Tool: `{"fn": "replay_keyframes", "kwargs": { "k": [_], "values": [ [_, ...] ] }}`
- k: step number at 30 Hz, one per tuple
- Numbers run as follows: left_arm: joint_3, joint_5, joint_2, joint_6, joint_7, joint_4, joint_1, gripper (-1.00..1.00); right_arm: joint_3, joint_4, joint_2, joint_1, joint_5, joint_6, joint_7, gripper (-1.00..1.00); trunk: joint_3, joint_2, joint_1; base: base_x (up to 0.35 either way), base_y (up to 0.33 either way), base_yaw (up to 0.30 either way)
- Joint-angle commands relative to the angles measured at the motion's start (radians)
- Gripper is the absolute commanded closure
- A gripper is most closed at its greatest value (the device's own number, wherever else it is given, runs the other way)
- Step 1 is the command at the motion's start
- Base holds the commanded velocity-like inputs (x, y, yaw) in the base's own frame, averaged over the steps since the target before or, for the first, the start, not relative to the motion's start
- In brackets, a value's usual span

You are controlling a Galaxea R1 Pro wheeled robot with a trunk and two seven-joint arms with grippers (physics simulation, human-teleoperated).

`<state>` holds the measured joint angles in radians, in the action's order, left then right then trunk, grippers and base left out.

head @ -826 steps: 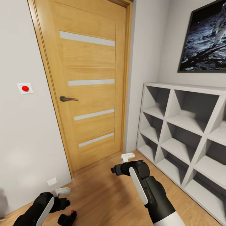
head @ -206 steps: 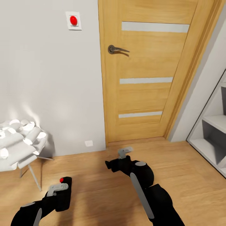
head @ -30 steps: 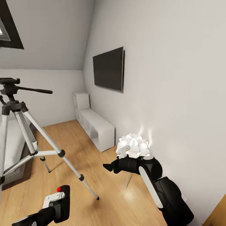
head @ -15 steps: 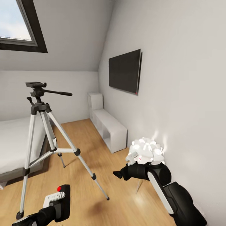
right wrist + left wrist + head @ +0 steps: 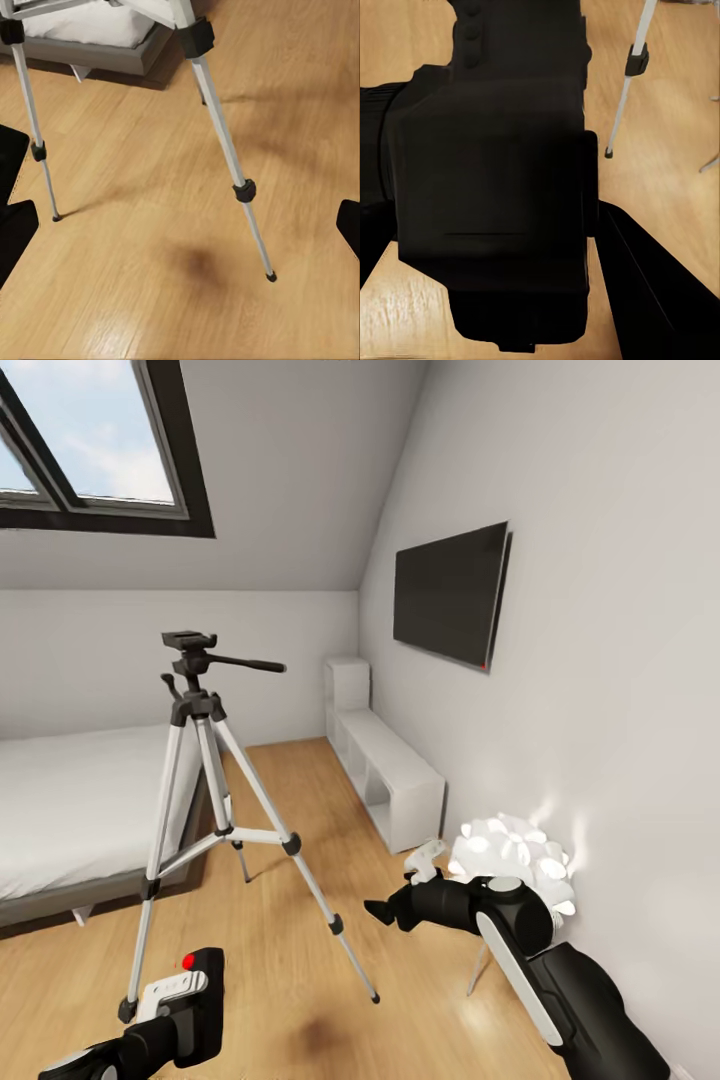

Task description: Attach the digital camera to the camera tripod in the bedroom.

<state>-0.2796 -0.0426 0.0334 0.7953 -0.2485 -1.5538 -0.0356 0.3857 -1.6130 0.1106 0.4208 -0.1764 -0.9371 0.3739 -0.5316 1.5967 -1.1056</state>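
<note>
Silver-legged, the tripod (image 5: 215, 800) stands on the wooden floor (image 5: 300, 790) just beside the bed (image 5: 80, 810), under the skylight (image 5: 90, 450). We grip the camera (image 5: 195, 1000) in our left gripper (image 5: 170, 1010), low and short of the tripod; our right gripper (image 5: 385, 910) hangs spread, holding nothing.
</note>
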Motion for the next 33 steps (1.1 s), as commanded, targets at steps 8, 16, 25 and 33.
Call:
{"fn": "replay_keyframes", "kwargs": {
  "k": [8,16,25,33],
  "values": [
    [-0.005,-0.003,0.000,0.005,0.000,0.000,0.000,1.00,0.060,-0.001,-0.021,0.007,-0.004,0.023,0.017,-1.00,0.024,-0.056,0.031,0.000,0.000,0.285],
    [-0.006,0.002,-0.003,0.005,0.000,0.000,0.000,1.00,0.104,-0.001,-0.050,0.038,-0.002,0.019,0.027,-1.00,0.049,-0.112,0.061,0.000,0.000,0.285],
    [-0.007,-0.004,-0.084,0.111,-0.019,-0.009,0.050,1.00,0.084,-0.001,-0.040,0.080,-0.002,0.023,0.044,-1.00,0.078,-0.175,0.096,0.000,0.000,0.285],
    [-0.013,-0.005,-0.179,0.178,-0.090,0.021,0.135,1.00,0.026,-0.001,-0.021,0.098,-0.003,0.017,0.144,-1.00,0.103,-0.231,0.127,0.000,0.000,0.278]
  ]
}}
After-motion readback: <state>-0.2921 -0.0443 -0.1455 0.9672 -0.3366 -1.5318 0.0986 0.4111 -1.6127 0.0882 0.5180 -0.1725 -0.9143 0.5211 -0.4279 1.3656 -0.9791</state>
